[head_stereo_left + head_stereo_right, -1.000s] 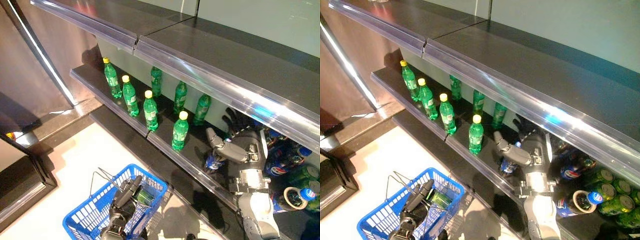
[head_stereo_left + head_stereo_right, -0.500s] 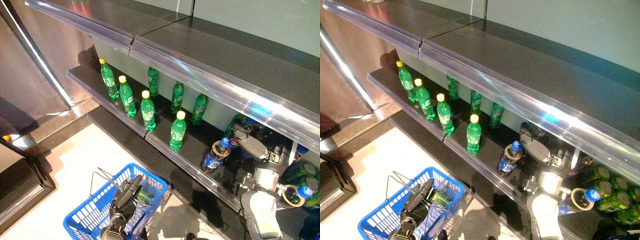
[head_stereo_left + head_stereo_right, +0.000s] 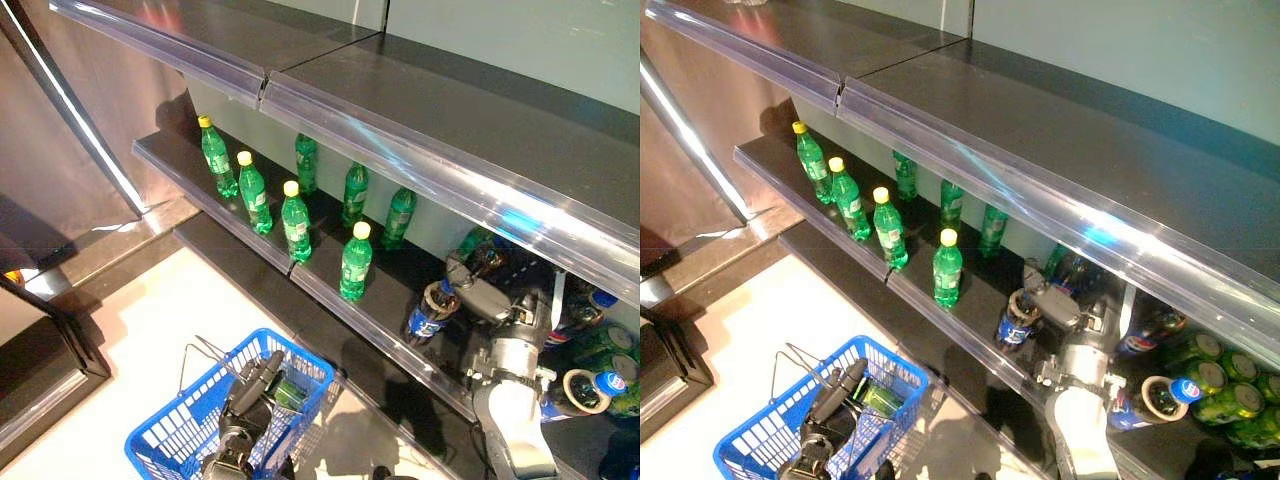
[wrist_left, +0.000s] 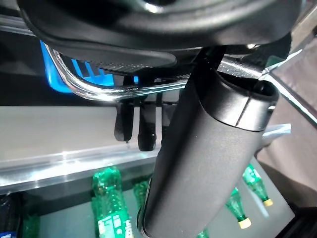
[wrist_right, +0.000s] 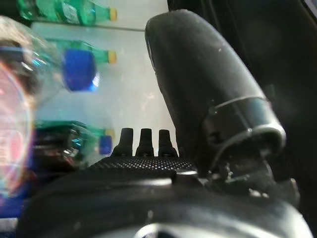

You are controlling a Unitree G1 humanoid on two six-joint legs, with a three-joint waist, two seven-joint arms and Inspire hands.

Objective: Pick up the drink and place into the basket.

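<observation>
A dark cola bottle (image 3: 426, 314) with a blue label and cap stands on the lower shelf (image 3: 380, 345). My right hand (image 3: 505, 305) is just to its right under the upper shelf's lip, fingers straight, the thumb (image 3: 468, 292) reaching to the bottle's neck. In the right wrist view the bottle (image 5: 29, 114) is a blur beside the fingertips (image 5: 142, 140). My left hand (image 3: 250, 395) is low at the front, curled round the chrome handle (image 4: 99, 91) of the blue basket (image 3: 170, 440). A green bottle (image 3: 290, 392) lies in the basket.
Several green bottles with yellow caps (image 3: 355, 262) stand in a row on the shelf to the left. More cola bottles (image 3: 590, 390) and green cans (image 3: 610, 345) crowd the shelf at the right. The upper shelf (image 3: 400, 150) overhangs closely.
The right hand first drew back to the right, uncovering the cola bottle, and has now come back against it with the thumb at its neck. The left hand and basket stayed put.
</observation>
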